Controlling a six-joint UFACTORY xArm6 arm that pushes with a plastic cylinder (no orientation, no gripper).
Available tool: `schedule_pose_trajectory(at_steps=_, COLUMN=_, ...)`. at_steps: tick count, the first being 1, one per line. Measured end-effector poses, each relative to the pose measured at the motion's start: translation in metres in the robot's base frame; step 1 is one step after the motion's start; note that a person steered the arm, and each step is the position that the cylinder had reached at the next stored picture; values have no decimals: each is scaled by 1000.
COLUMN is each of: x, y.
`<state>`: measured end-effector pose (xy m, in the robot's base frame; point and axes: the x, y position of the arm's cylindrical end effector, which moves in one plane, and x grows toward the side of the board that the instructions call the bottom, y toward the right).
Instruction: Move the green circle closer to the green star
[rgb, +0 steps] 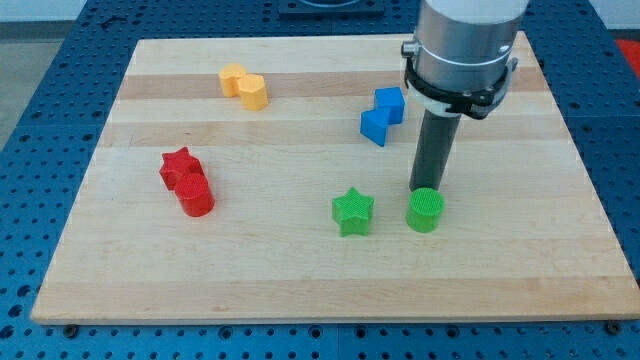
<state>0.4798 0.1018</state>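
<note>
The green circle (425, 210) is a ribbed round block lying right of the board's centre, toward the view's bottom. The green star (352, 211) lies a short way to its left, with a gap of bare wood between them. My tip (425, 190) is the lower end of the dark rod; it stands right behind the green circle, at its top edge, touching or nearly touching it. The rod hangs from the grey arm housing (463, 50) at the view's top right.
Two blue blocks (382, 114) lie together above the green star. A yellow pair (244, 86) lies at the upper left. A red star (180, 166) and a red cylinder (196, 197) touch at the left. The wooden board (300, 280) rests on a blue pegboard table.
</note>
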Motion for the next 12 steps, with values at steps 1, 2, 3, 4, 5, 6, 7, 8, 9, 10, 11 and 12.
schedule_pose_trajectory(at_steps=1, x=-3, y=35)
schedule_pose_trajectory(at_steps=2, x=1, y=65)
schedule_pose_trajectory(at_steps=3, x=19, y=50)
schedule_pose_trajectory(at_steps=4, x=41, y=33)
schedule_pose_trajectory(at_steps=5, x=55, y=19)
schedule_pose_trajectory(at_steps=6, x=55, y=4)
schedule_pose_trajectory(at_steps=7, x=51, y=29)
schedule_pose_trajectory(at_steps=8, x=25, y=46)
schedule_pose_trajectory(at_steps=9, x=7, y=37)
schedule_pose_trajectory(at_steps=10, x=11, y=10)
schedule_pose_trajectory(at_steps=11, x=24, y=-9)
schedule_pose_trajectory(at_steps=12, x=33, y=-21)
